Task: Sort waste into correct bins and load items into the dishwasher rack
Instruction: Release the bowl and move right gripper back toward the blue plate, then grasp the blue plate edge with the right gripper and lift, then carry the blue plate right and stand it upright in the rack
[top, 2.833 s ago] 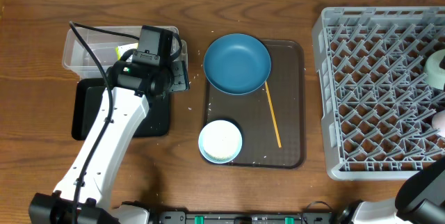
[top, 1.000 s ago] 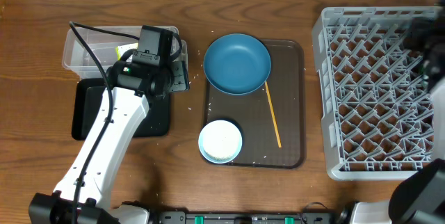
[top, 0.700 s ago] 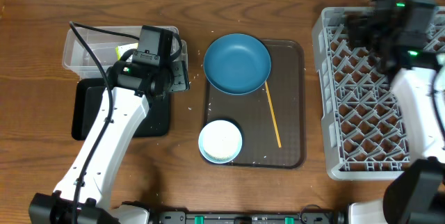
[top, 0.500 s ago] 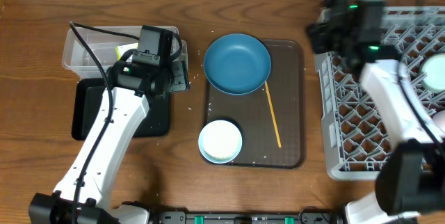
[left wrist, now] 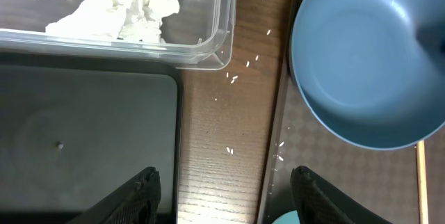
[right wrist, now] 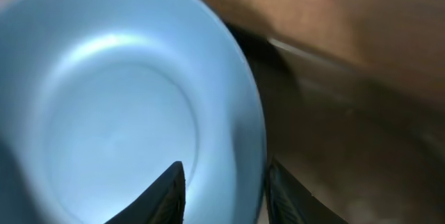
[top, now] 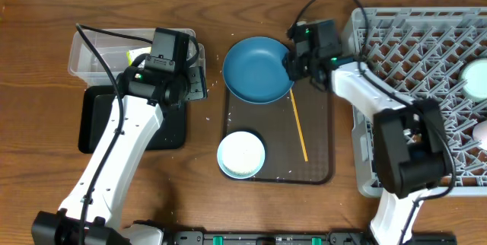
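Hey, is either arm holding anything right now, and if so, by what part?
Nothing is held yet. The left gripper is open over the table. The right gripper has its fingers astride the rim of the dish, apart and not clamped.

Brown wood-grain table (top: 30, 169)

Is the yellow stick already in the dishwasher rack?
No, the yellow stick lies flat on the brown tray, left of the rack.
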Robot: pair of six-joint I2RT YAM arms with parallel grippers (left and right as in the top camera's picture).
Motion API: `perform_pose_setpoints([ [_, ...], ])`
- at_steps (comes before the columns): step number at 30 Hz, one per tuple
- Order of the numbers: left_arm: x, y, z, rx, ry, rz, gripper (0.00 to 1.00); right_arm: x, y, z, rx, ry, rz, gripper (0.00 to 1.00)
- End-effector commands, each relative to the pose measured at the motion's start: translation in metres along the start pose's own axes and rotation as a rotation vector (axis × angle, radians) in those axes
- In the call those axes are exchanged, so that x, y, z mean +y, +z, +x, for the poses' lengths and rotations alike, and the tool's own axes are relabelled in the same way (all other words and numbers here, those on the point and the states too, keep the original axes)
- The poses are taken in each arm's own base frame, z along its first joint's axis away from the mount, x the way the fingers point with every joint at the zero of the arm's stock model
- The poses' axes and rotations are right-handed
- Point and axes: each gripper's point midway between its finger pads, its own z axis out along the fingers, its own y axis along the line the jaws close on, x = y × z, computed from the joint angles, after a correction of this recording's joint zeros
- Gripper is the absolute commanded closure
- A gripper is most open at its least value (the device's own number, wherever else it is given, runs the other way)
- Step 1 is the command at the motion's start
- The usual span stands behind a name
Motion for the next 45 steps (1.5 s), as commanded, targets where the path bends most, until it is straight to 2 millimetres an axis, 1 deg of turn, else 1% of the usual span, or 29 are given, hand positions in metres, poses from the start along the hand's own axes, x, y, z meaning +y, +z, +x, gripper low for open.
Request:
perform_pose_setpoints([
  [1,0.001,0.000,-0.002,-0.005,-0.004,-0.011,0.37,-0.005,0.010,0.008,0.021,0.005,0.070,0.66],
  [4,0.002,0.001,-0.001,-0.002,-0.004,-0.012,0.37,-0.006,0.011,0.009,0.023,0.002,0.091,0.67],
  [5,0.002,0.001,-0.001,-0.002,-0.004,-0.012,0.37,-0.007,0.011,0.009,0.023,0.002,0.091,0.70],
  [9,0.002,0.001,-0.001,-0.001,-0.004,-0.012,0.37,-0.007,0.010,0.012,0.034,0.004,0.091,0.92],
  [11,0.002,0.001,-0.001,-0.001,-0.004,-0.012,0.37,-0.007,0.010,0.014,0.044,0.005,0.092,0.97],
  [14,0.002,0.001,-0.001,-0.001,-0.004,-0.012,0.37,-0.007,0.010,0.020,0.067,0.012,0.094,0.99],
  [17,0.002,0.001,-0.001,-0.001,-0.004,-0.012,0.37,-0.013,0.009,0.029,0.100,0.058,0.130,0.99],
  [20,0.002,0.001,-0.001,-0.001,-0.004,-0.012,0.37,-0.014,0.008,0.031,0.107,0.064,0.135,0.99],
  [25,0.002,0.001,-0.001,-0.001,-0.004,-0.012,0.37,-0.013,0.008,0.024,0.079,0.061,0.132,0.99],
  [28,0.002,0.001,-0.001,0.000,-0.004,-0.013,0.37,-0.013,0.000,0.008,0.026,0.058,0.131,0.99],
  [30,0.002,0.001,0.000,0.001,-0.004,-0.013,0.37,-0.015,-0.013,-0.011,-0.037,0.059,0.132,0.99],
  [32,0.002,0.001,0.000,0.002,-0.004,-0.014,0.37,-0.019,-0.033,-0.034,-0.115,0.063,0.137,0.99],
  [34,0.002,0.001,0.000,0.002,-0.004,-0.014,0.37,-0.027,-0.056,-0.057,-0.193,0.055,0.148,0.99],
  [35,0.002,0.001,0.000,0.002,-0.004,-0.014,0.37,-0.033,-0.073,-0.071,-0.244,0.044,0.161,0.99],
  [37,0.002,0.001,0.000,0.002,-0.004,-0.014,0.37,-0.043,-0.098,-0.087,-0.307,0.027,0.188,0.99],
  [39,0.002,0.001,0.000,0.002,-0.004,-0.014,0.37,-0.061,-0.126,-0.099,-0.361,0.016,0.255,0.99],
  [40,0.002,0.001,0.000,0.002,-0.004,-0.014,0.37,-0.072,-0.141,-0.104,-0.384,0.008,0.303,0.99],
  [41,0.002,0.001,0.000,0.002,-0.004,-0.014,0.37,-0.087,-0.160,-0.109,-0.408,-0.003,0.370,0.99],
  [45,0.002,0.001,0.000,0.001,-0.004,-0.013,0.37,-0.134,-0.213,-0.115,-0.442,-0.060,0.605,0.99],
])
